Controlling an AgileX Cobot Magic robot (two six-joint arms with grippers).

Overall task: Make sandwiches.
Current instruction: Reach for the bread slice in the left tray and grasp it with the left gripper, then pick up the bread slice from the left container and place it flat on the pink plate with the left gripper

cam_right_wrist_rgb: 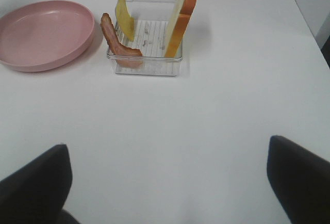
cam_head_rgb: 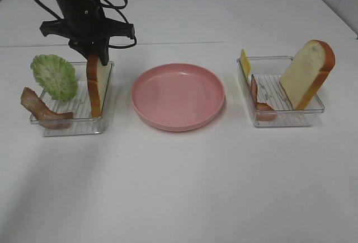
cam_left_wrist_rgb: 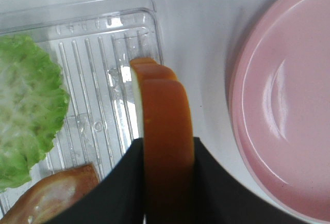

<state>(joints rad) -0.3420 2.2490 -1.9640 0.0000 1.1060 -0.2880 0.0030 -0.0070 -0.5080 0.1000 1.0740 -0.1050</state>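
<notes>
Left tool (cam_head_rgb: 93, 50) clamped on upright bread slice (cam_head_rgb: 98, 86), standing in tray (cam_head_rgb: 67, 126) left of pink plate (cam_head_rgb: 178, 96). Lift straight, clear tray wall, lay flat mid-plate. Right tool (cam_right_wrist_rgb: 167, 175) spread apart, well off plate.

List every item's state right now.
Left gripper, shut on left bread.
Left bread, upright, gripped.
Right gripper, open, empty.
Plate, empty.
Lettuce, upright in left tray.
Left bacon, across left tray's edge.
Cheese, upright against right tray wall.
Right bacon, leaning, untouched.
Right bread, leaning, untouched.

White table (cam_head_rgb: 179, 198); plate (cam_head_rgb: 178, 94) between left tray (cam_head_rgb: 84, 126), right tray (cam_head_rgb: 285, 119).
</notes>
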